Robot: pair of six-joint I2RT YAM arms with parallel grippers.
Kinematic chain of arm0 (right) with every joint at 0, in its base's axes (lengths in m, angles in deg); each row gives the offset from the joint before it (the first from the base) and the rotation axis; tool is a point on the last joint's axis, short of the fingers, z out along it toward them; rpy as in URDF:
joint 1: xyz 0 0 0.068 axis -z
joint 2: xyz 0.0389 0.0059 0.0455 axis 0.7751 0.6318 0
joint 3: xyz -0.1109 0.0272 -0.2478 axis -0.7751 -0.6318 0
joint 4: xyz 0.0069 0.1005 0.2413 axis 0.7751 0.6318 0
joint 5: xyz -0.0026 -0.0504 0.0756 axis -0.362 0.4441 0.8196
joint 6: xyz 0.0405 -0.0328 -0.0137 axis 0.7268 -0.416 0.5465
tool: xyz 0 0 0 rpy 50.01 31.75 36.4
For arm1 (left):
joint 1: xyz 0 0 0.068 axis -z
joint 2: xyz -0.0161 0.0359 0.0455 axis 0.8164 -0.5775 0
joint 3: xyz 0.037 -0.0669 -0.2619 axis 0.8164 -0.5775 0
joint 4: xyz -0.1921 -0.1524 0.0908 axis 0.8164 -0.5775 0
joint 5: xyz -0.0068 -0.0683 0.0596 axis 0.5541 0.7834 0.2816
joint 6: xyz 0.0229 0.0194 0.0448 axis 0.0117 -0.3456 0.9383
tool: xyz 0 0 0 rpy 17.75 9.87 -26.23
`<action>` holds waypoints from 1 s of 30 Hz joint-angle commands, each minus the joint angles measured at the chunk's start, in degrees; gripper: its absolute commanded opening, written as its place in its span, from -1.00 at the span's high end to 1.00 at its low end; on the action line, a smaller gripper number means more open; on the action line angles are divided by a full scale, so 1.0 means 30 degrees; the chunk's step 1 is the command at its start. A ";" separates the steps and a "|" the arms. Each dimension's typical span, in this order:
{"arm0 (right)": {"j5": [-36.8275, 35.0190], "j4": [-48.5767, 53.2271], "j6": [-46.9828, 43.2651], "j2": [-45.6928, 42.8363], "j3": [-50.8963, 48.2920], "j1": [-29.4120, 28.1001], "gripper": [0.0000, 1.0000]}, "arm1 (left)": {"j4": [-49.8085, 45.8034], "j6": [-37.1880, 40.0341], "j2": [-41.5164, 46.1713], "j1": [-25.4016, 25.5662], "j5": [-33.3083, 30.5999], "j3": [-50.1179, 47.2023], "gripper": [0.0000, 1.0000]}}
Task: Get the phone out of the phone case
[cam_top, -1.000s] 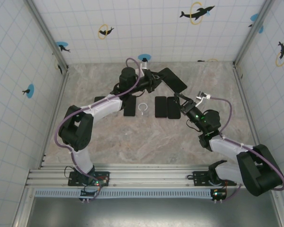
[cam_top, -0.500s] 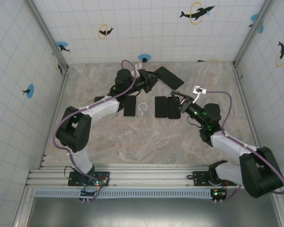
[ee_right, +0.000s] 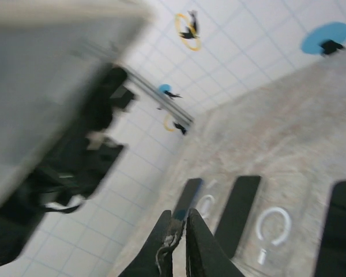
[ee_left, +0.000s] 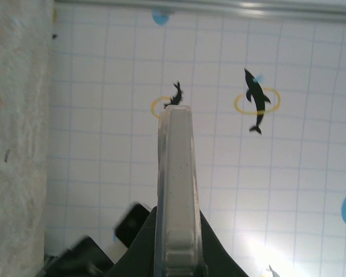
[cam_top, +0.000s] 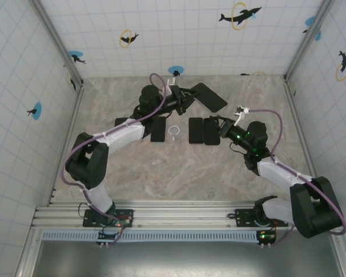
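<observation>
Two arms [cam_top: 127, 130] angled inward, left jaws clamping raised phone case [cam_top: 209, 97]

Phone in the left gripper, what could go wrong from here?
The left gripper pinches the phone by one end only, above the table; it could slip and fall. The right gripper, shut, hovers well above the dark phones lying there.

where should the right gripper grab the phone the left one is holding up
Probably the free end of the phone, coming in from the right: the left gripper clamps the other end, and the slab is thin, so jaws close across its flat faces.
</observation>
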 commanded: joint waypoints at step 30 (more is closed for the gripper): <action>0.9266 1.8074 -2.0876 -0.0393 0.7497 0.0812 -0.01 | -0.6397 2.2989 0.3461 -0.2953 0.9778 0.1249 0.82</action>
